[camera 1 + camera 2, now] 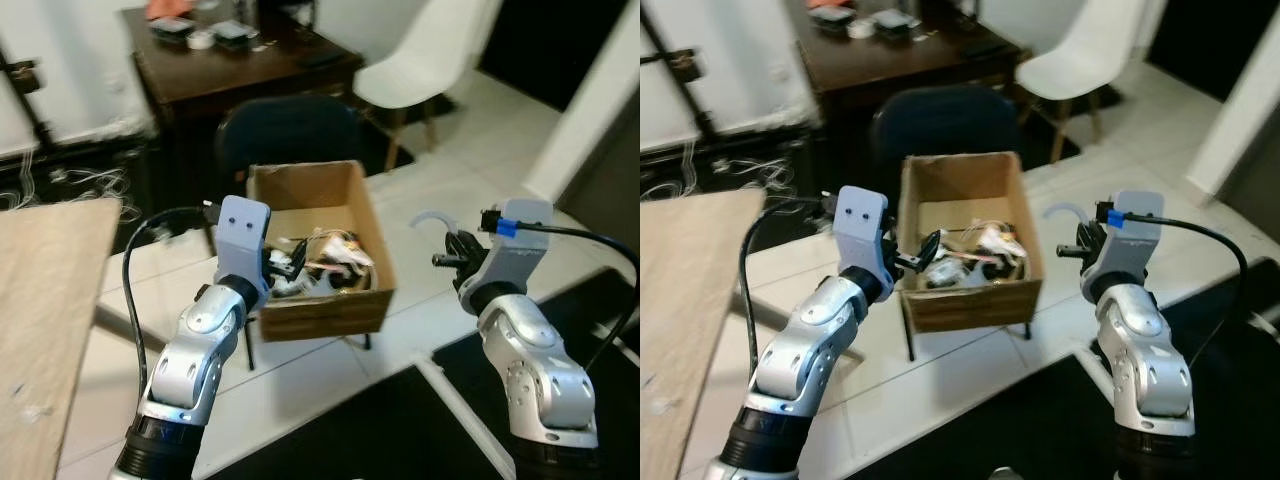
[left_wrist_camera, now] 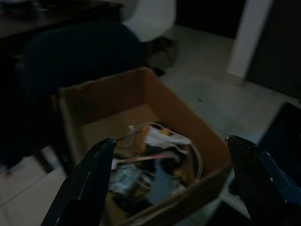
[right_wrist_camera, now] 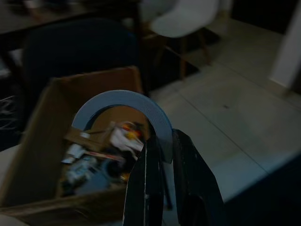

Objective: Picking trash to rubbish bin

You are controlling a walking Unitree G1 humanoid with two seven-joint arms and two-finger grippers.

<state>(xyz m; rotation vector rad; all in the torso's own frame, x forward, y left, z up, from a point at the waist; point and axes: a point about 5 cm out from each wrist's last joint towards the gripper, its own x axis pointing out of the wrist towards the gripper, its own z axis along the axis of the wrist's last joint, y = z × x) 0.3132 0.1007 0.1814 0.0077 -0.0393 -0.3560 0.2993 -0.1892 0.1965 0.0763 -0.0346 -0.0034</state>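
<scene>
Carrying a curved grey strip (image 3: 123,104) toward the box (image 1: 325,310), we are in the delivery step. Our right claw (image 3: 161,155) is pinched shut on one end of the strip, which arcs up and over from the fingers; in the head views it hangs at about 3 o'clock from the box, just off its right wall and not yet over the opening. The box sits on a dark chair on the tiled floor (image 1: 440,290), already holding a tangle of wrappers and wires (image 1: 320,265). Our left claw (image 2: 171,183) is spread wide and empty, hovering at the box's 9 o'clock rim. Next, we judge, the right arm must swing toward 9 o'clock until the strip is above the opening, then release. The strip's springy curve could catch the rim.
</scene>
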